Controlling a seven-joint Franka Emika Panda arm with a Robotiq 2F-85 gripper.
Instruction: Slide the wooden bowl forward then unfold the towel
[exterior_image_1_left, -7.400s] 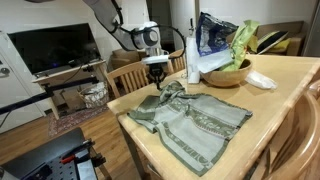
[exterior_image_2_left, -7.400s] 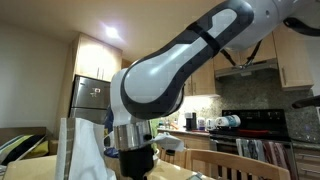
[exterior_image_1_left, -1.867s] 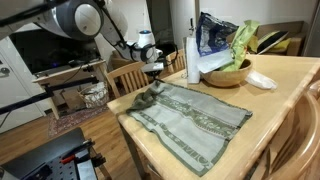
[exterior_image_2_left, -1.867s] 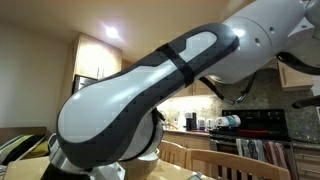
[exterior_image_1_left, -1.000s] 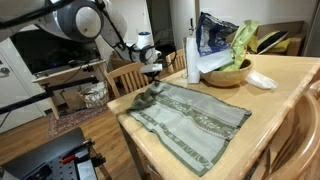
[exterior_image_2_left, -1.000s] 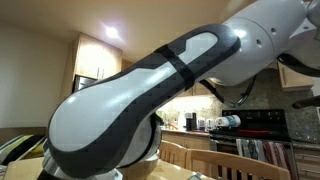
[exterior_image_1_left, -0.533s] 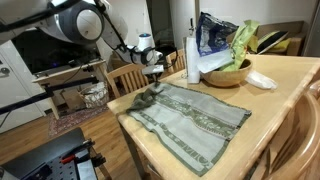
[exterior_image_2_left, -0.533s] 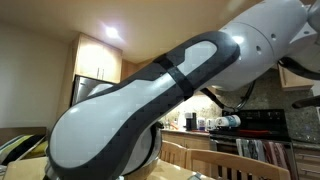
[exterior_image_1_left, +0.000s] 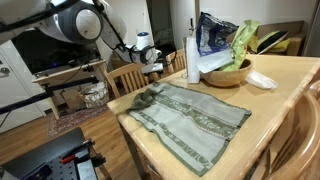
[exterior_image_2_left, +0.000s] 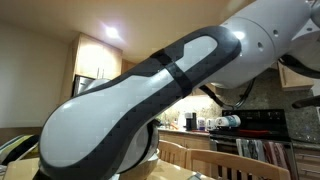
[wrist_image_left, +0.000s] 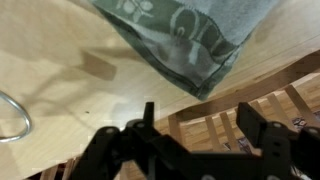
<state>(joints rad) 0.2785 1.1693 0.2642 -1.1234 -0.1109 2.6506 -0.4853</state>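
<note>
While the pincer (wrist_image_left: 197, 110) gapes, the patterned grey-green towel (wrist_image_left: 190, 35) lies on a wooden table (wrist_image_left: 70, 60).

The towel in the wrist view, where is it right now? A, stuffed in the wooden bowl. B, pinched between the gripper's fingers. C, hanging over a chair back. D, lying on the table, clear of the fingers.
D: the towel lies on the table, and the gripper stands open with nothing between its fingers.
</note>
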